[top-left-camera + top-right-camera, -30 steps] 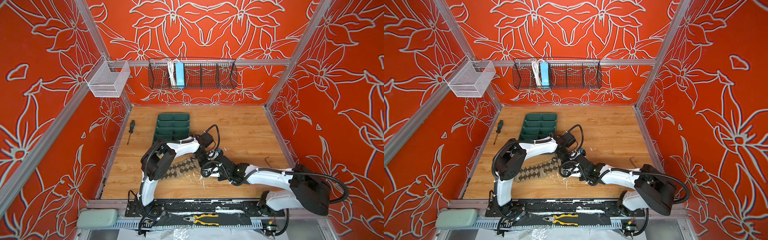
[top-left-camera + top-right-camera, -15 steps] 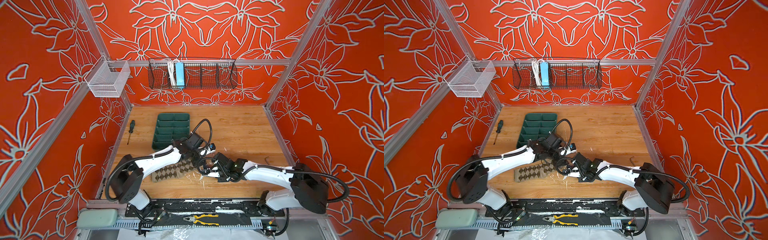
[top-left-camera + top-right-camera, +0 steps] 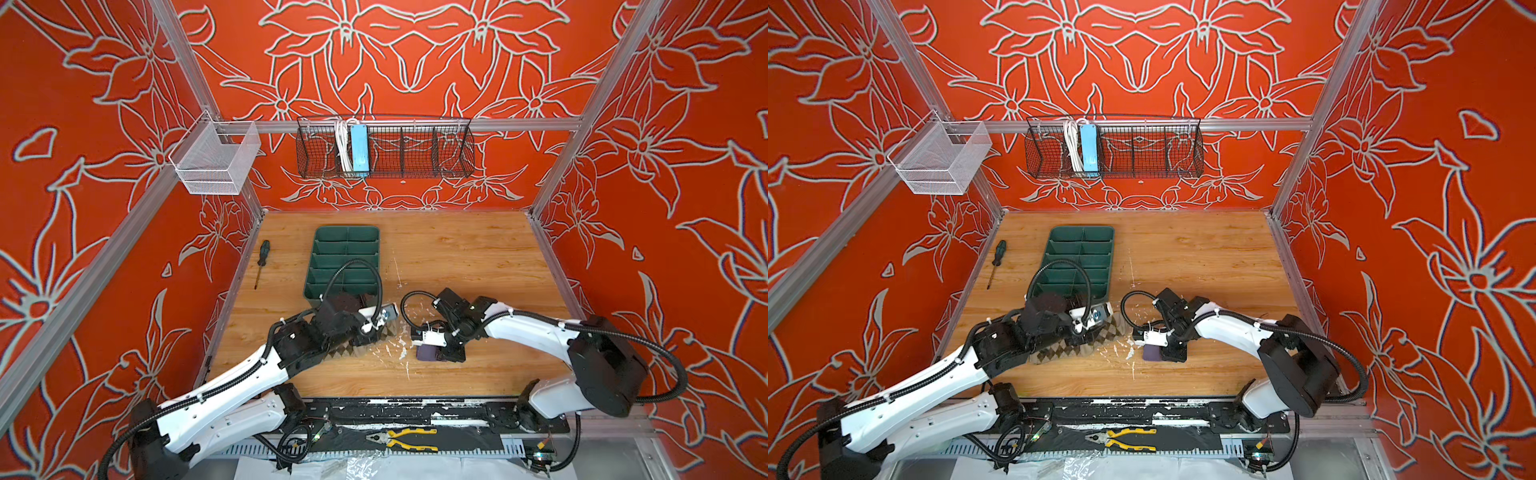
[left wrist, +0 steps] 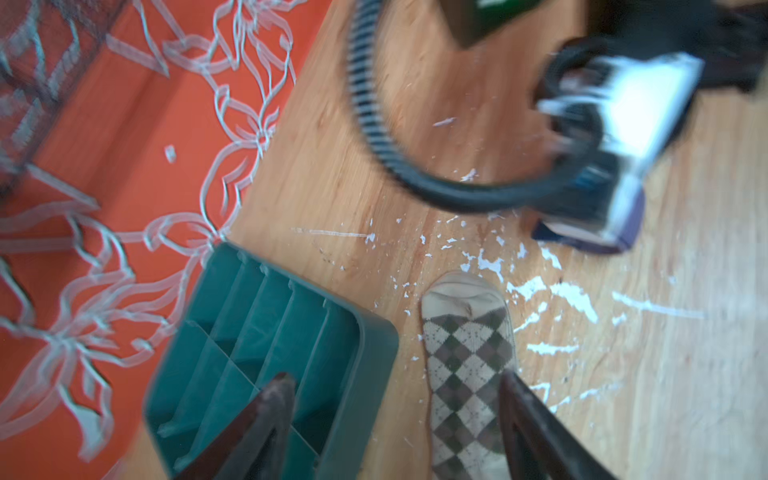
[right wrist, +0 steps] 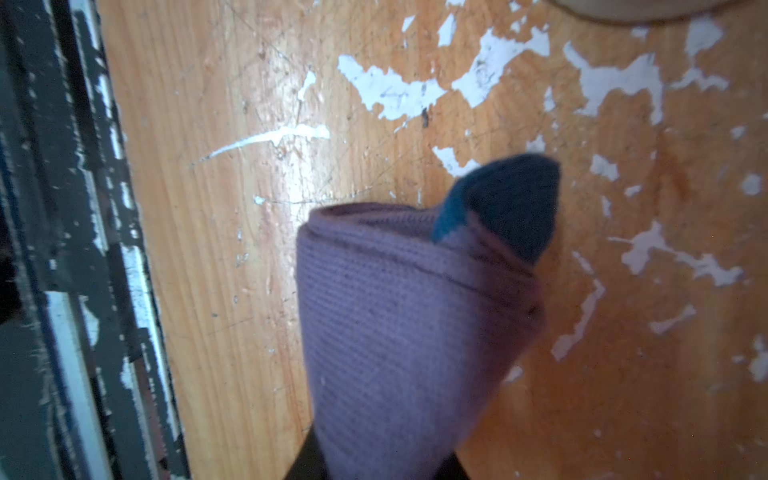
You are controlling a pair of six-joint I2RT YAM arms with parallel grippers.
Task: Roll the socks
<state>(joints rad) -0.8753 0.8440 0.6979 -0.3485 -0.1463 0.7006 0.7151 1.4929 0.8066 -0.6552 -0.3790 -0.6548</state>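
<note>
Your left tool stands wide open and grips nothing. The argyle sock lies flat between its fingers, nearer one of them, and a corner of the green tray is just beside it. Your right tool is closed on the rolled purple sock, near the middle of the front edge of the tabletop. Bare wood runs to the right and back edges.
</note>
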